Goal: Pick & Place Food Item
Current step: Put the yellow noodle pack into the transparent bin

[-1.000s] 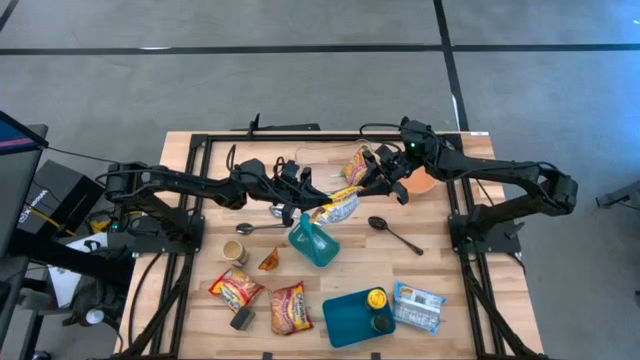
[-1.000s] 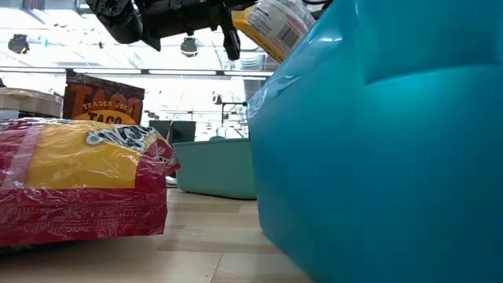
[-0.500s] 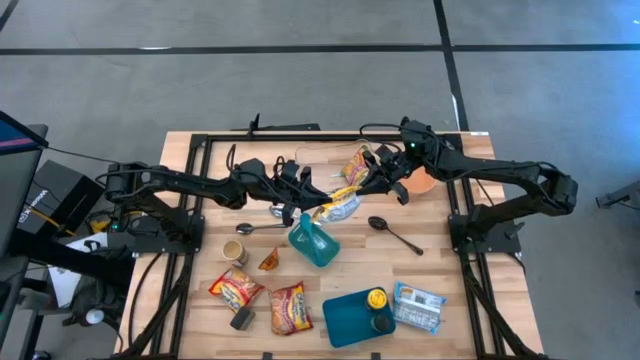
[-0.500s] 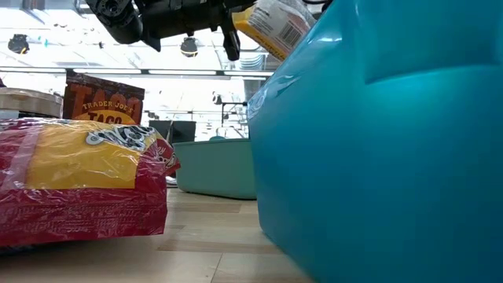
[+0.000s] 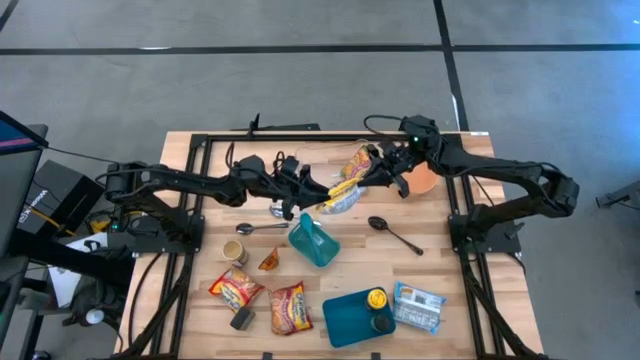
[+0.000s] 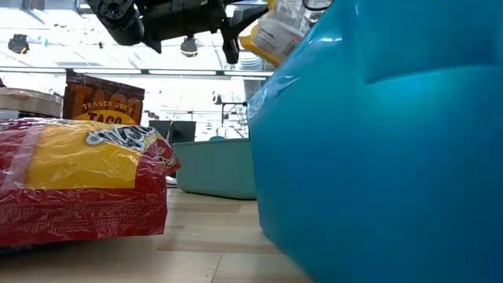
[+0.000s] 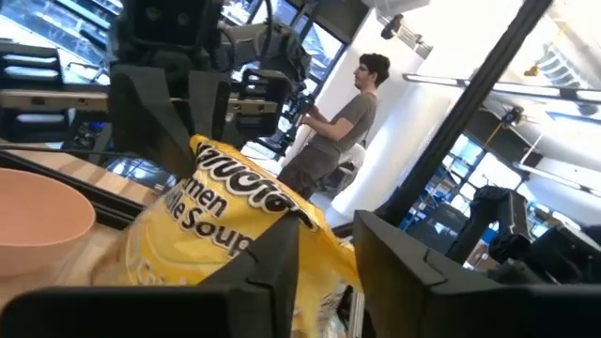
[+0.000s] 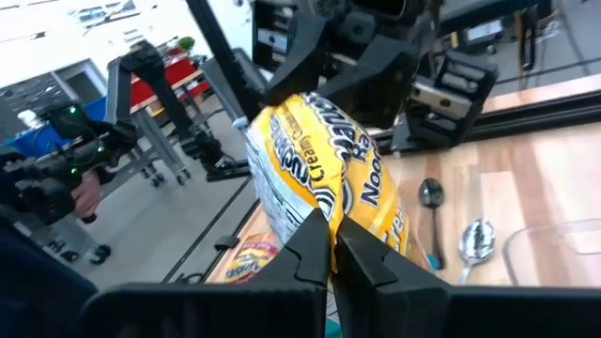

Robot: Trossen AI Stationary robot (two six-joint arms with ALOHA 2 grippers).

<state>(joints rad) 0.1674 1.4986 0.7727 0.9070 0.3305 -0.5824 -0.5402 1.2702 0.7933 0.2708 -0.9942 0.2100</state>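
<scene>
High view: handoff mid-air, yellow noodle soup packet (image 5: 343, 193) now pinched by my right jaws, left jaws letting go.
Compared with a second ago, my right gripper (image 5: 366, 177) has gone from part-open to pressed together on the packet's edge, and my left gripper (image 5: 312, 196) has gone from clamped to slightly spread; the packet has tilted and shifted toward the right arm, hanging above the tabletop (image 5: 440, 265) just beyond the teal pitcher (image 5: 313, 240). My read: transfer is basically done, right arm owns the item, placement not yet done. Count: two arms, one held yellow packet, one more packet behind the right gripper (image 5: 357, 160), two red-yellow packets (image 5: 236, 289) near the front, one blue-white packet (image 5: 419, 306), three spoons (image 5: 394, 233), one orange bowl (image 5: 426, 181), one teal tray (image 5: 350, 318), one small cup (image 5: 234, 251).
</scene>
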